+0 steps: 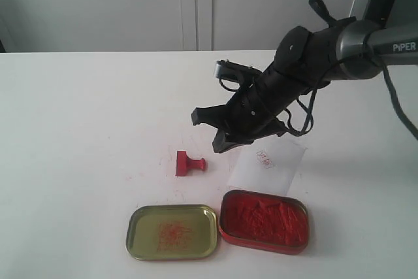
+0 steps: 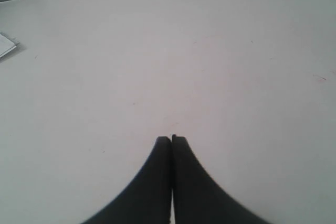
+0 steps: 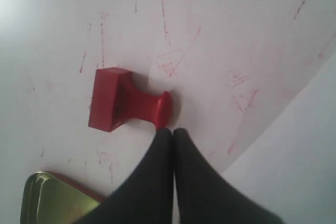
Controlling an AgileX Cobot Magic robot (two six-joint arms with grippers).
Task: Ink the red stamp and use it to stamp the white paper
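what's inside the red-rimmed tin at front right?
The red-rimmed rectangular metal tin is filled nearly edge to edge with rough red ink paste. Nothing else shows in it; the paste covers its floor.

One red stamp (image 1: 189, 163), one white paper (image 1: 269, 169), one gold tin (image 1: 147, 227), one red-ink tin (image 1: 261, 245).

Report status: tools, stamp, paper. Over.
Left tool shut, empty. Right tool shut, empty, tips beside red stamp handle. Stamp on its side, unheld; white paper bears a red imprint. Nothing blocking.
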